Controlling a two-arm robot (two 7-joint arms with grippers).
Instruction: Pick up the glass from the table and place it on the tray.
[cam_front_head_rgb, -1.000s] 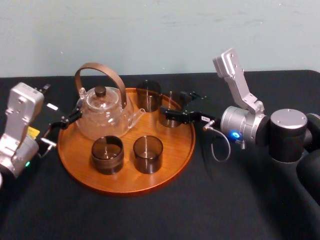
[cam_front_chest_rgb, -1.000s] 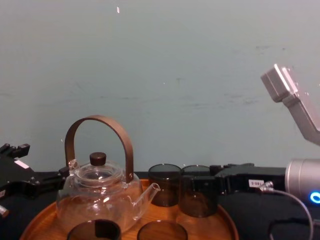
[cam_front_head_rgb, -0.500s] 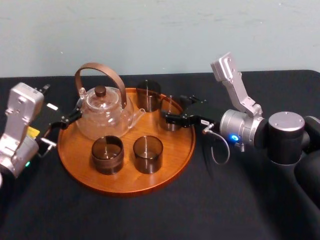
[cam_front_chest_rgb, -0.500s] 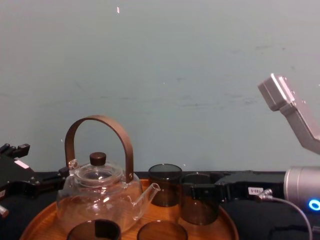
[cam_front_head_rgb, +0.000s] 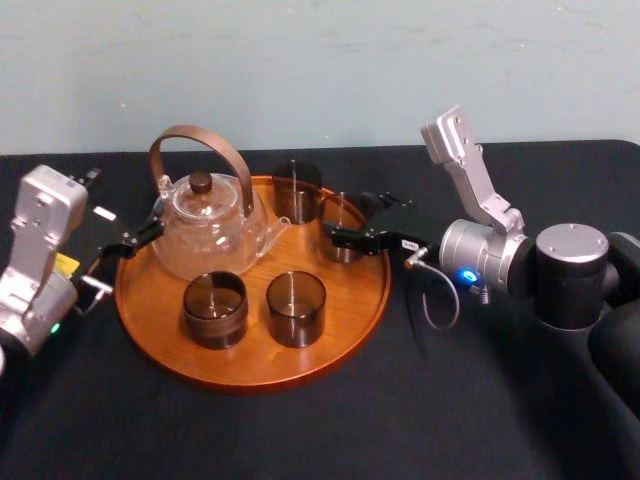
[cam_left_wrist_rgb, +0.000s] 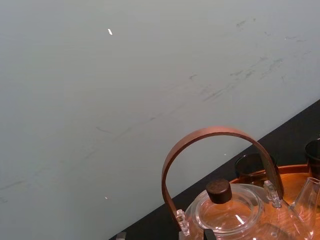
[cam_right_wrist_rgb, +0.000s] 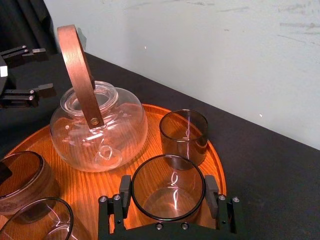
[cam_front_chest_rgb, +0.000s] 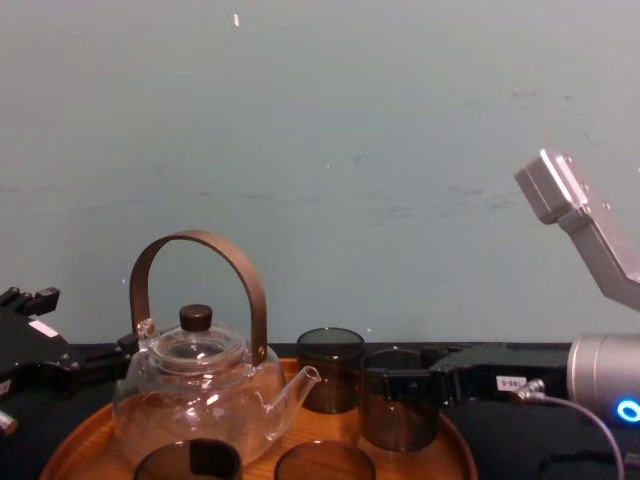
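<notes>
The glass is a smoky tumbler at the back right of the round wooden tray, its base a little above the tray's floor. My right gripper reaches in from the right and is shut on the glass. In the right wrist view both fingers press the sides of the glass. From the chest view, the glass hangs low inside the tray's rim. My left gripper is parked, open, beside the teapot at the tray's left edge.
A glass teapot with a brown arched handle stands on the tray's back left. Three more smoky glasses share the tray: one behind and two in front. The black table surrounds the tray.
My right gripper has sunk a little with the glass, bringing it closer to the tray's floor. The left arm has not moved.
</notes>
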